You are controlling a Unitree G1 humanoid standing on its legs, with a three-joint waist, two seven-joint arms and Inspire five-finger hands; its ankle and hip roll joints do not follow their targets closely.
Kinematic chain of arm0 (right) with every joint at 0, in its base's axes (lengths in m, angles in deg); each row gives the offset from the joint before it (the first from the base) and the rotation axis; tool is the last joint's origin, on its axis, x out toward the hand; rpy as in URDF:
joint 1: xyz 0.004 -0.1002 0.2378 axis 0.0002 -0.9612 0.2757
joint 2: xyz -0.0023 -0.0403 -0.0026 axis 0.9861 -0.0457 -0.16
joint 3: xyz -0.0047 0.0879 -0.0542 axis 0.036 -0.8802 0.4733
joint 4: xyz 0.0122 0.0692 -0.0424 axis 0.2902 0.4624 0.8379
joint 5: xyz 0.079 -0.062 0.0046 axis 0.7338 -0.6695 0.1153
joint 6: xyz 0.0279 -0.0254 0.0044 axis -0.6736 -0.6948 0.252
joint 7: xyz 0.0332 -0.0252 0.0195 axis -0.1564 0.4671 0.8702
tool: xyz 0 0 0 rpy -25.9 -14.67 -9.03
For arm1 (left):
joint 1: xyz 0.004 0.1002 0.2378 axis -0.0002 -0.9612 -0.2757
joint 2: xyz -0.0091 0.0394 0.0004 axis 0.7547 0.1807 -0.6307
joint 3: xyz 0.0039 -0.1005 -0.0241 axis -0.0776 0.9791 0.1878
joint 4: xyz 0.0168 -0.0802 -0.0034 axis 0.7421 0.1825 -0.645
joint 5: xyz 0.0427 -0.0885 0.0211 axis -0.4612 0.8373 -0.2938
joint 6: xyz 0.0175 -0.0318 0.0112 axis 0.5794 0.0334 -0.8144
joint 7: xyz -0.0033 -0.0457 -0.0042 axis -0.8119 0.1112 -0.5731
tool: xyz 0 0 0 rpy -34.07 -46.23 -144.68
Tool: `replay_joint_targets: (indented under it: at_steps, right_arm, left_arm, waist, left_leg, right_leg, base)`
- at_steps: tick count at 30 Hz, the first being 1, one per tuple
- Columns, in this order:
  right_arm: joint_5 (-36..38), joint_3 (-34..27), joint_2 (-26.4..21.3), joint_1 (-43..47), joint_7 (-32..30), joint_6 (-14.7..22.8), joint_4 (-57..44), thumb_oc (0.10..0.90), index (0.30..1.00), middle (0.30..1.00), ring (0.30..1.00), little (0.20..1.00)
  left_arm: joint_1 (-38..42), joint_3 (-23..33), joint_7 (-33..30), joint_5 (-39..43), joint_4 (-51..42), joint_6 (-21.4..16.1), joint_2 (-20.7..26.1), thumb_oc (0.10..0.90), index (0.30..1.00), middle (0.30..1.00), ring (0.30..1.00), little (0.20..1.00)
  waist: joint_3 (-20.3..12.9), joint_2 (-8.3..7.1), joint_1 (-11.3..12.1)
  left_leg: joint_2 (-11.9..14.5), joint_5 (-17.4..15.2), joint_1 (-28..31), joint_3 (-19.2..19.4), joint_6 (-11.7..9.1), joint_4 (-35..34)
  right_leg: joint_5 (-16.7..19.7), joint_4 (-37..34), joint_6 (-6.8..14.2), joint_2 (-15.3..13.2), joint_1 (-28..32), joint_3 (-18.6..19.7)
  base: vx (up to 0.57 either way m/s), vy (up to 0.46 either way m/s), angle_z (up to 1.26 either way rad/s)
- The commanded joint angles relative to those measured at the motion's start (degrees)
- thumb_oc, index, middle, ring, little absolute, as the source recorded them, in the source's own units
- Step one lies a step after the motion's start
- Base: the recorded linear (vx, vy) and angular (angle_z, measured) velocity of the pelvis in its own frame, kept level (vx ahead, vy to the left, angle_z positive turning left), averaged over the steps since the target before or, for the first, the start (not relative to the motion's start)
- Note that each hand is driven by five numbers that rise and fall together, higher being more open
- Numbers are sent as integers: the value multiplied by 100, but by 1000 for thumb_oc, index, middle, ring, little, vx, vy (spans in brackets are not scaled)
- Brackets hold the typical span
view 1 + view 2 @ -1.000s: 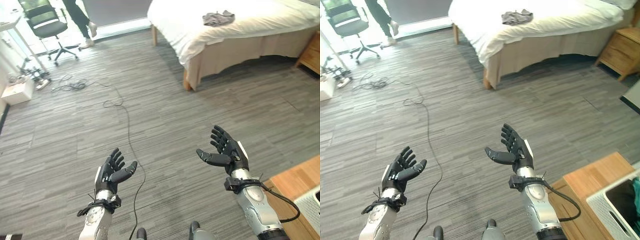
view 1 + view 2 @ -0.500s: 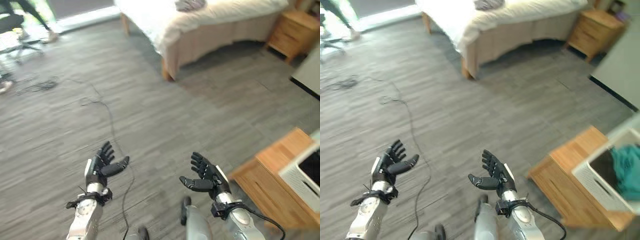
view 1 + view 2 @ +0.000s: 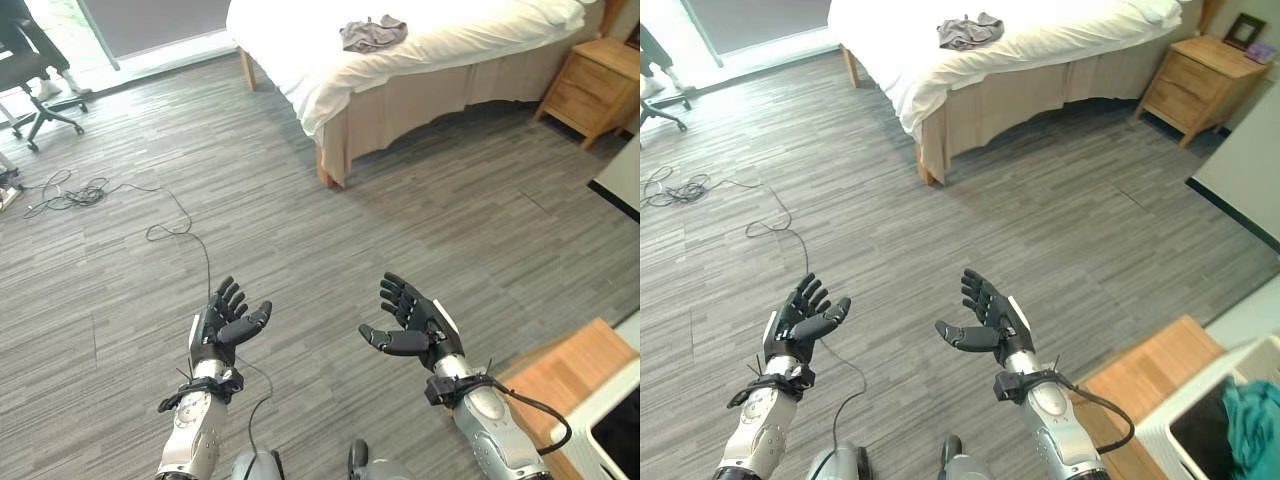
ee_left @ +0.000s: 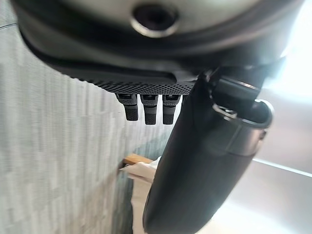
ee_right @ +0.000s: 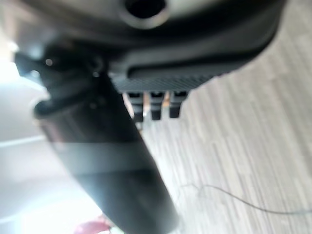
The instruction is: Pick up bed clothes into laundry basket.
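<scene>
Both empty: left hand [image 3: 226, 325] and right hand [image 3: 417, 325] held palms facing each other with fingers spread over the grey plank floor [image 3: 300, 230], white laundry basket [image 3: 1230, 420] at 4 o'clock already holds teal cloth [image 3: 1252, 425], crumpled grey garment [image 3: 372, 33] unpicked on the white-sheeted bed [image 3: 450, 40] at 12–1 o'clock.

Bedroom with grey plank floor, a white-covered bed and light wood furniture.

The floor [image 3: 420, 220] is grey wood-look planking laid across the room. A bed [image 3: 300, 40] with a white cover and a beige skirt stands at the far side, on wooden legs. Just beside it, to the right, is a wooden nightstand [image 3: 588, 88] with drawers; a small framed picture [image 3: 1244, 28] stands on it. Bright daylight comes in along the far left by a dark panel [image 3: 150, 20]. A black office chair [image 3: 30, 85] on castors stands there, loose cords [image 3: 70, 192] near it. A wooden cabinet [image 3: 1145, 385] sits near right.
</scene>
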Motion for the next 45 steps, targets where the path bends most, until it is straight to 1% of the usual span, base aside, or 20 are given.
replay_joint_targets:
  at_steps: [1, 8, 9, 10, 12, 14, 15, 19, 20, 21, 24, 25, 27, 28, 29, 31, 36, 39, 41, 45]
  right_arm:
    - [-244, -52, -180, 393, 227, 555, -500, 800, 900, 900, 900, 900]
    - [-423, -77, -34, 103, 401, 407, -523, 800, 900, 900, 900, 900]
    - [-490, 40, 90, -9, 465, 359, -516, 800, 900, 900, 900, 900]
    - [-492, 40, 94, -10, 465, 358, -517, 800, 900, 900, 900, 900]
    - [-402, 149, 258, -122, 605, 351, -576, 800, 900, 900, 900, 900]
    - [-501, 199, 277, -115, 611, 330, -568, 800, 900, 900, 900, 900]
    - [-649, 271, 298, -78, 564, 305, -517, 800, 900, 900, 900, 900]
    - [-433, 152, 257, -205, 657, 338, -593, 800, 900, 900, 900, 900]
    - [-412, 68, 228, -310, 678, 333, -594, 800, 900, 900, 900, 900]
    - [-396, -66, 187, -514, 679, 351, -585, 800, 900, 900, 900, 900]
    - [-378, -91, 162, -639, 777, 341, -675, 800, 900, 900, 900, 900]
    - [-374, -67, 147, -614, 799, 325, -721, 800, 900, 900, 900, 900]
    - [-135, -123, 66, -733, 873, 320, -779, 800, 900, 900, 900, 900]
    - [9, -38, 52, -693, 918, 326, -685, 800, 900, 900, 900, 900]
    - [86, 47, 10, -577, 708, 333, -597, 800, 900, 900, 900, 900]
    - [66, 68, -25, -502, 628, 359, -620, 800, 900, 900, 900, 900]
    - [-15, -11, -129, -334, 577, 464, -775, 800, 900, 900, 900, 900]
    - [-413, 54, -199, -257, 559, 460, -667, 800, 900, 900, 900, 900]
    - [-410, 65, -177, -178, 556, 499, -590, 800, 900, 900, 900, 900]
    - [-307, -55, -196, -293, 678, 451, -640, 800, 900, 900, 900, 900]
  left_arm:
    - [134, 575, -87, -74, -751, -752, 139, 800, 900, 900, 900, 900]
    - [-190, 942, -174, -243, -744, -818, 225, 800, 900, 900, 900, 900]
    - [-223, 936, -287, -475, -664, -769, 290, 800, 900, 900, 900, 900]
    - [-224, 935, -289, -477, -667, -767, 293, 800, 900, 900, 900, 900]
    - [-212, 898, -289, -557, -751, -693, 404, 800, 900, 900, 900, 900]
    - [-212, 867, -255, -520, -810, -648, 440, 800, 900, 900, 900, 900]
    - [-156, 833, -266, -596, -912, -624, 541, 800, 900, 900, 900, 900]
    - [128, 715, -165, -496, -1065, -676, 594, 800, 900, 900, 900, 900]
    - [199, 649, -87, -477, -1075, -674, 612, 800, 900, 900, 900, 900]
    - [465, 524, -54, -550, -909, -675, 646, 800, 900, 900, 900, 900]
    - [574, 579, -126, -784, -764, -730, 671, 800, 900, 900, 900, 900]
    - [487, 605, -110, -751, -809, -738, 625, 800, 900, 900, 900, 900]
    - [302, 626, -77, -591, -810, -755, 493, 800, 900, 900, 900, 900]
    - [179, 642, -44, -515, -826, -720, 390, 800, 900, 900, 900, 900]
    - [120, 607, -128, -396, -696, -673, 327, 800, 900, 900, 900, 900]
    - [121, 568, -157, -304, -666, -690, 264, 800, 900, 900, 900, 900]
    - [-127, 488, 8, -287, -419, -587, 296, 800, 900, 900, 900, 900]
    - [-214, 590, -84, -285, -250, -657, 269, 800, 900, 900, 900, 900]
    - [-257, 701, -115, -320, -395, -733, 255, 800, 900, 900, 900, 900]
    - [-267, 802, -42, -423, -492, -742, 335, 800, 900, 900, 900, 900]
  waist:
    - [-65, 315, 282]
    - [-400, 164, 575]
    - [-483, -59, 633]
    - [-509, -47, 663]
    - [-428, -90, 576]
    - [-350, 0, 490]
    - [-168, 189, 220]
    - [-18, 328, -353]
    - [-22, 312, -517]
    - [-80, 134, -909]
    - [-180, 156, -1133]
    - [-234, 135, -1134]
    - [-363, 1, -1149]
    - [-397, -61, -1050]
    - [-209, -154, -750]
    - [-116, -167, -612]
    - [-130, 57, -207]
    - [-199, 366, 68]
    - [-189, 414, 196]
    - [-234, 374, 260]
  left_leg:
    - [72, 1040, -377, -672, -419, -1814]
    - [270, 1530, -611, -29, -326, -1276]
    - [76, 1250, -663, -44, -96, -753]
    - [107, 1249, -690, -26, -92, -743]
    - [-251, 587, -152, 54, 354, -599]
    - [-366, 379, 186, 65, 508, -682]
    - [-429, 141, 782, -92, 618, -930]
    - [-578, -227, 1648, -496, 569, -1259]
    - [-647, -412, 1885, -620, 525, -1298]
    - [-843, -796, 2496, -864, 359, -1427]
    - [-592, -1041, 3333, -931, 12, -1429]
    - [-558, -938, 3332, -960, -96, -1128]
    - [-445, -252, 2765, -1042, -452, 917]
    - [-352, 382, 2265, -956, -691, 2016]
    - [-191, 539, 1384, -843, -579, 3383]
    - [-139, 462, 930, -763, -466, 3510]
    - [59, 219, 405, -573, -147, 977]
    - [-348, 672, 262, -1377, -183, -793]
    - [-423, 1082, 145, -1683, -359, -1422]
    - [-376, 1312, -63, -1228, -398, -1426]
  right_leg:
    - [-823, -74, 604, 15, 615, 359]
    - [-1313, 181, 887, -511, 1456, 713]
    - [-800, 1070, 1115, -900, 1332, 718]
    - [-777, 1062, 1117, -888, 1293, 755]
    - [1032, 3246, 1173, -1156, 351, 828]
    - [1519, 3873, 1153, -1225, -123, 751]
    - [1008, 4396, 1057, -1078, -1017, 693]
    - [246, 3718, 931, -705, -2139, 415]
    - [260, 3219, 956, -718, -2319, 333]
    - [445, 1534, 1083, -711, -2614, 255]
    - [897, 274, 1249, -859, -2569, -1168]
    - [896, 429, 1148, -891, -2467, -1380]
    - [694, 748, 773, -768, -2090, -938]
    - [608, 737, 582, -690, -1767, -882]
    - [324, 570, 328, -465, -1186, -644]
    - [244, 356, 322, -387, -883, -577]
    - [-132, 112, 553, -170, -131, -225]
    - [-530, 56, 547, 117, 301, 347]
    - [-740, 69, 485, 199, 569, 749]
    - [-910, 62, 493, 173, 847, 1056]
  base:
    - [611, 98, -94]
    - [676, 165, -59]
    - [489, 153, -57]
    - [659, 252, -50]
    - [581, 334, -7]
    - [597, 366, 19]
    - [601, 345, 17]
    - [729, 130, 44]
    - [885, -72, 104]
    - [1194, -97, 97]
    - [925, -135, 96]
    - [580, -190, 43]
    - [609, -303, 14]
    - [806, -493, 40]
    - [584, -371, 56]
    - [414, -222, 9]
    - [585, 14, -66]
    - [658, 153, -76]
    - [577, 60, -99]
    - [368, 66, -102]
